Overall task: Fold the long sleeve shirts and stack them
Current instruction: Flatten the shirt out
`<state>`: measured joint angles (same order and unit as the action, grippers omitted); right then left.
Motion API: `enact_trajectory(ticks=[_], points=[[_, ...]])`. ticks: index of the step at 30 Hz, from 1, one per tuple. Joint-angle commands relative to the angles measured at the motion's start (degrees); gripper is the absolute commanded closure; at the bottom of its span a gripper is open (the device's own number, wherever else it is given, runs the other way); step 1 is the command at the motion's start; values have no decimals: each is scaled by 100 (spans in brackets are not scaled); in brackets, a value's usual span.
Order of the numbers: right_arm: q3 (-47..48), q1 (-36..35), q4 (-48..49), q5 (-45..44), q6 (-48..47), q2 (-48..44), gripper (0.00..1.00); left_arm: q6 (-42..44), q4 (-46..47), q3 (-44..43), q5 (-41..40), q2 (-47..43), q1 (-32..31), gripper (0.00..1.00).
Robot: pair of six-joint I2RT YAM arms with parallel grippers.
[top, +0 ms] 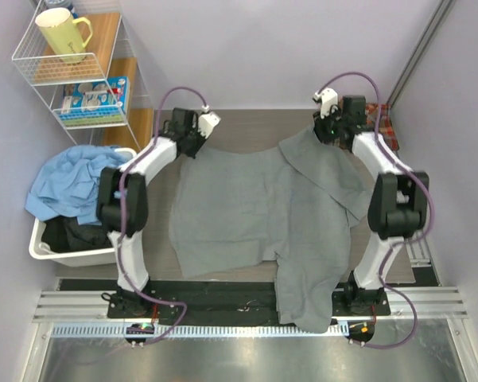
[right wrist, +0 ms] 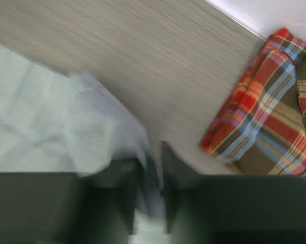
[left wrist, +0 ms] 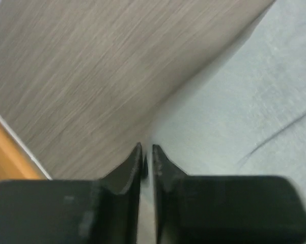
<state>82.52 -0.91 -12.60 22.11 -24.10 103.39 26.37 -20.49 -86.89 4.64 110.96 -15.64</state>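
The grey long sleeve shirt (top: 246, 207) lies spread flat on the wooden table (top: 246, 123). One part of it hangs over the near edge (top: 306, 298). My left gripper (top: 197, 137) is at its far left corner. In the left wrist view, my left gripper (left wrist: 146, 147) has its jaws only a sliver apart, with the pale cloth edge (left wrist: 244, 101) running between them. My right gripper (top: 328, 131) is at the far right corner. The right wrist view is blurred; cloth (right wrist: 91, 132) sits between the jaws of my right gripper (right wrist: 153, 150) and drapes over one finger. The plaid shirt (right wrist: 275, 117) lies folded at the back right (top: 387, 119).
A white laundry basket (top: 40, 248) holding blue and dark cloth stands left of the table. Above it, a wire shelf (top: 111, 76) carries a yellow mug (top: 62, 33) and a box. Walls close in the back and the right side.
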Motion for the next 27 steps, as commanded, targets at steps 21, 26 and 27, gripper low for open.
enact_trajectory(ticks=[21,26,27], points=[[846,2551,-4462,-173,-69,-241,4,-773,-1967,972,1583,-1524,-124,28],[695,2806,-4479,-40,-77,75,3,-800,-2266,1025,1802,-1577,-124,23],[739,2815,-4575,-23,-165,197,3,-800,-2397,982,1829,-1568,-115,23]])
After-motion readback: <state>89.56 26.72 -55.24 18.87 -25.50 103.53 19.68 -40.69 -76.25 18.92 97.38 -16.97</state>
